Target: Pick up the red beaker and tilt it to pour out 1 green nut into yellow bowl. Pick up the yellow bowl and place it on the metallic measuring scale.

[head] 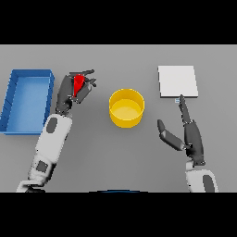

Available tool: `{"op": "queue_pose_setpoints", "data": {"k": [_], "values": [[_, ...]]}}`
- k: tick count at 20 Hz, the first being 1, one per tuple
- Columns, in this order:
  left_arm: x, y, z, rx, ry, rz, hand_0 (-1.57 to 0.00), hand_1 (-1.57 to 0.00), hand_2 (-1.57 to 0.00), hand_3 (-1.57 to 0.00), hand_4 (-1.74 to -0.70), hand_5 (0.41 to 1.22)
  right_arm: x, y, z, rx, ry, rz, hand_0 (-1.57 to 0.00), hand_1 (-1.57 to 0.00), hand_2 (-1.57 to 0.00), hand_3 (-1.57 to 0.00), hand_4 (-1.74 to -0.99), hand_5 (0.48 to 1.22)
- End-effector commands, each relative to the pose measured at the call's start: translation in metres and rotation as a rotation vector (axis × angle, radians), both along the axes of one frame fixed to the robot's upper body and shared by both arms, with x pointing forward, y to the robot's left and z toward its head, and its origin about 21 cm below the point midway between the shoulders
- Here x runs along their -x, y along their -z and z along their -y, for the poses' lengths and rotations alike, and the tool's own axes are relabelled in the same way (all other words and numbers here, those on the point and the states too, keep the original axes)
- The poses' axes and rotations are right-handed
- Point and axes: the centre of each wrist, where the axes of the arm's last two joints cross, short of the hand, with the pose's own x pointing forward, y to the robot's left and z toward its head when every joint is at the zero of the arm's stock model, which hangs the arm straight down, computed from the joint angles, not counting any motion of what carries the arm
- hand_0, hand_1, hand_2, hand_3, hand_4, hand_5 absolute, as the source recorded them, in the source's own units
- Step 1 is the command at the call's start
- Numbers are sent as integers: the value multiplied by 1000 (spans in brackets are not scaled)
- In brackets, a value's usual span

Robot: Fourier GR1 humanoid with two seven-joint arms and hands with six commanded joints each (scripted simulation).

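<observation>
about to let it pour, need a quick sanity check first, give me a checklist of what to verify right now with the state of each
1. Left hand curled round the red beaker: ok.
2. Beaker above the yellow bowl: not ok, it sits to the bowl's left.
3. Bowl upright, open side up: ok.
4. Green nut inside beaker: cannot tell.
5. Right hand open, clear of the bowl: ok.
6. Metallic scale top free: ok, though a right fingertip reaches its near edge.

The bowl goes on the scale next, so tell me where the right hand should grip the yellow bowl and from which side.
Probably best to grip the yellow bowl at its right rim, coming from the right. It stands upright and open-topped, so the wall can be pinched, thumb inside and fingers outside. The right hand lies open on that side, near the scale; the left hand holds the red beaker.
</observation>
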Motion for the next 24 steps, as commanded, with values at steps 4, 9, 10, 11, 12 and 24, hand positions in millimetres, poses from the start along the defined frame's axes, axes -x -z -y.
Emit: {"op": "queue_pose_setpoints", "data": {"k": [4,9,10,11,12,24], "values": [[-7,-37,5,-312,95,37,-1557,-1557,-1557,-1551,-1734,1139,0,-1,1,22,-17,7,1,1,1,1,-1095,660],[-3,-51,10,-486,166,34,-1559,-1560,-1560,-1555,-1735,1128,1,-3,3,26,-14,15,1,1,1,1,-1092,665],[-3,-50,11,-504,170,27,-1559,-1560,-1560,-1555,-1735,1136,1,-4,2,16,-9,8,1,1,1,1,-1092,664],[-6,-57,15,-560,184,32,-1562,-1562,-1562,-1558,-1736,1144,3,-2,1,16,-11,2,1,1,1,1,-1096,666],[-8,-63,18,-627,198,40,-1564,-1564,-1564,-1561,-1737,1149,4,-3,-3,3,-27,6,1,1,1,1,-1096,670],[-33,-109,83,-1528,481,114,-1570,-1571,-1571,-1570,-1612,1214,7,0,-3,-12,-39,0,1,1,1,1,-1060,675]]}}
